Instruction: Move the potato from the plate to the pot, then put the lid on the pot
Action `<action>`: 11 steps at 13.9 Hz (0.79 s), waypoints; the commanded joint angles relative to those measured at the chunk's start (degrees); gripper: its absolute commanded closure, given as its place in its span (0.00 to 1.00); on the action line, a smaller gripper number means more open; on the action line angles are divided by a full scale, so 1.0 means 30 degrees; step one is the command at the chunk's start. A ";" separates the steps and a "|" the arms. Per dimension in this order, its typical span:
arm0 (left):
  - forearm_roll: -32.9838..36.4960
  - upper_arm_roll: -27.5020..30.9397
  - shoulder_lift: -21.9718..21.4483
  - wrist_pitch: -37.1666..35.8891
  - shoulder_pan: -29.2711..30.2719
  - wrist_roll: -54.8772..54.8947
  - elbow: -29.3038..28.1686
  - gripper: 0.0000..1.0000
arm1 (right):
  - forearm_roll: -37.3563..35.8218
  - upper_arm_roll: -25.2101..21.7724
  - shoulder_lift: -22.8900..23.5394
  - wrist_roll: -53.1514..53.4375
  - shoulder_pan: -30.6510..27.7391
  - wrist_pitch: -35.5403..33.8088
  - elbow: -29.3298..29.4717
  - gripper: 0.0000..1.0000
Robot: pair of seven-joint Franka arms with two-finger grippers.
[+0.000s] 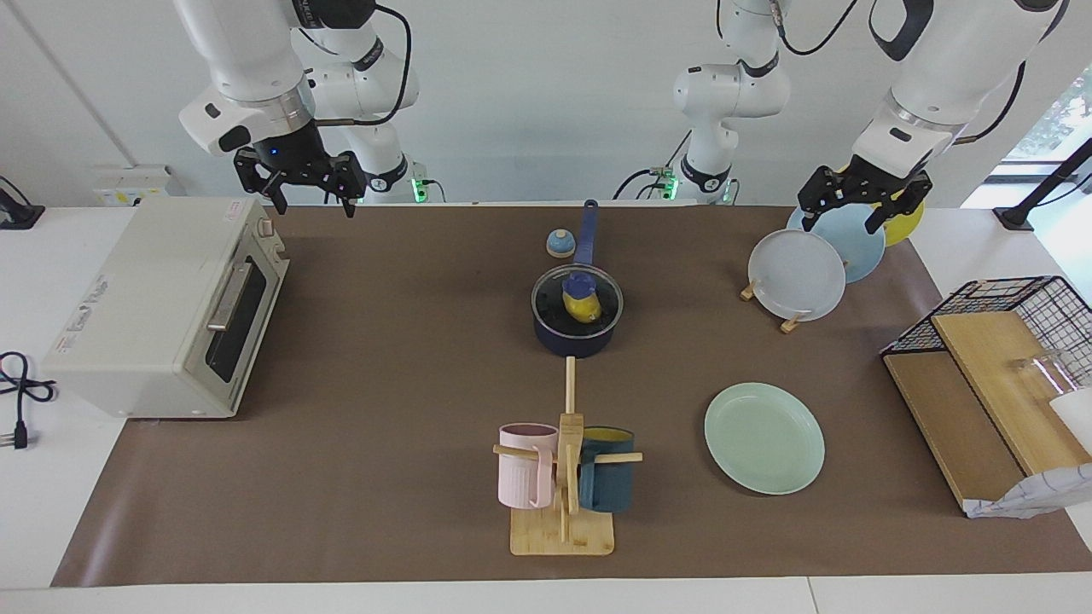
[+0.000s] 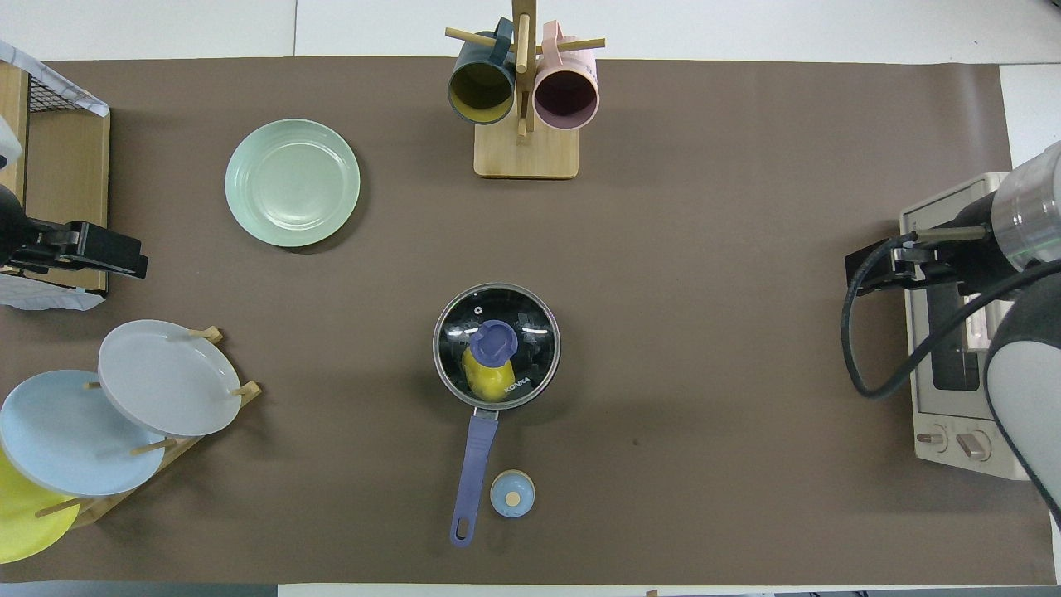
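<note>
Potato [image 1: 581,305] lies inside the pot [image 1: 573,337] at the centre of the frame, under the glass lid [image 1: 546,300] that sits on the pot's rim. Lower right of centre, the mint plate [image 1: 763,437] is bare. My right gripper [image 1: 309,189] hangs at the upper left over the toaster oven [image 1: 162,307], fingers spread and holding nothing. My left gripper [image 1: 860,205] hangs at the upper right over the plate rack [image 1: 789,322]; it seems released too, though the plates there blur the reading.
</note>
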 commanded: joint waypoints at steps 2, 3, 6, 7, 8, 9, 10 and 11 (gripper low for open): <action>0.0329 0.0024 -0.0349 -0.0102 -0.0022 -0.0231 -0.0217 0.00 | 0.0132 0.0327 0.0007 -0.0630 -0.0715 0.0211 -0.0048 0.00; 0.0329 0.0024 -0.0349 -0.0073 -0.0022 -0.0202 -0.0188 0.00 | 0.0132 0.0327 0.0007 -0.0659 -0.0744 0.0240 -0.0049 0.00; 0.0329 0.0024 -0.0349 -0.0043 -0.0051 -0.0201 -0.0188 0.00 | 0.0248 0.1581 0.0036 -0.0747 -0.2204 0.0182 -0.0019 0.00; 0.0329 0.0024 -0.0349 -0.0043 -0.0051 -0.0172 -0.0188 0.00 | 0.0220 0.1790 0.0065 -0.0747 -0.2441 0.0182 -0.0019 0.00; 0.0329 0.0024 -0.0349 -0.0043 -0.0051 -0.0172 -0.0217 0.00 | 0.0248 0.1792 0.0037 -0.0747 -0.2444 0.0153 -0.0048 0.00; 0.0358 0.0053 -0.0349 -0.0043 -0.0051 -0.0172 -0.0188 0.00 | 0.0249 0.1792 0.0036 -0.0718 -0.2473 0.0152 -0.0049 0.00; 0.0358 0.0053 -0.0349 -0.0043 -0.0051 -0.0172 -0.0188 0.00 | 0.0249 0.1792 0.0036 -0.0747 -0.2531 0.0152 -0.0049 0.00; 0.0358 0.0053 -0.0349 -0.0043 -0.0022 -0.0172 -0.0188 0.00 | 0.0278 0.1734 0.0036 -0.0747 -0.2532 0.0152 -0.0049 0.00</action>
